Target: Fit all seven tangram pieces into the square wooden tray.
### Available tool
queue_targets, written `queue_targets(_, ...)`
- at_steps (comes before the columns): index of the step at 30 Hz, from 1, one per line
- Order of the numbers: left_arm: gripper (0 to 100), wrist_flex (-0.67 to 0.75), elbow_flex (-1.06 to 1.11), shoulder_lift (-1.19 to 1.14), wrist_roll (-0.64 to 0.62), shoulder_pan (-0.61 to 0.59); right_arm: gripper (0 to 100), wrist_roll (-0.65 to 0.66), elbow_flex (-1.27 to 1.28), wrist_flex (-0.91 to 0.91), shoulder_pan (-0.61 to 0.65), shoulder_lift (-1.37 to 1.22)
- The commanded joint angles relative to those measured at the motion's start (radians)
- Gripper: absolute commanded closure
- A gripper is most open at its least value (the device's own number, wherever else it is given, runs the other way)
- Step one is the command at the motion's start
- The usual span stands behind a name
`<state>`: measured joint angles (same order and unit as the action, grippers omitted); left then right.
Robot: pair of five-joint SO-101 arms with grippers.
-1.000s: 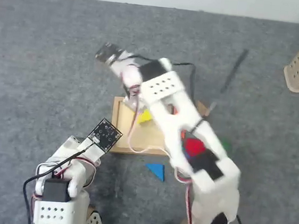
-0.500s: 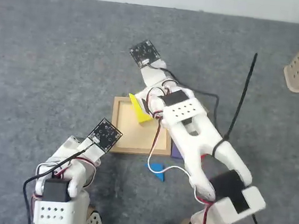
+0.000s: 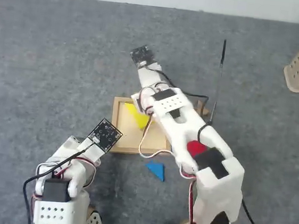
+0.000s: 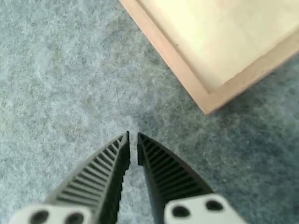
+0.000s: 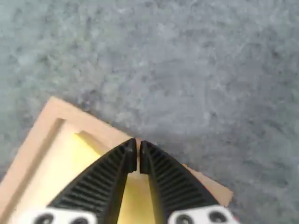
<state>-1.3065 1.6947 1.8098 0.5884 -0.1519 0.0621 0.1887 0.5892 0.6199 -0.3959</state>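
A robotics lab, seemingly: exposed-wire left arm (image 3: 64, 188) and right arm (image 3: 190, 129) on grey felt (image 3: 48, 53).

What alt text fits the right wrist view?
The right gripper, jaws shut, hangs over the rim of the tray. A yellow piece lies inside the tray near one corner, and grey carpet lies beyond.

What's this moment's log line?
left gripper: shut, over carpet beside wooden tray | right gripper: shut, above tray rim | yellow piece: in tray | blue triangle, red piece: outside tray
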Motion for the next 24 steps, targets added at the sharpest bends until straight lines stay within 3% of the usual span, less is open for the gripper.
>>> queue_targets(1,97,-0.006,-0.010,0.017,0.011,-0.002,99.1,0.057,-0.054,0.033,0.047,0.022)
queue_targets(10,97,-0.006,-0.010,0.017,0.011,-0.002,99.1,0.051,-0.048,0.156,-0.064,0.252)
queue_targets(14,97,-0.006,-0.010,0.017,0.011,-0.003,99.1,0.051,0.014,0.242,-0.051,0.318)
queue_targets(24,97,-0.006,-0.010,0.017,0.011,-0.003,99.1,0.060,0.290,0.087,0.016,0.317)
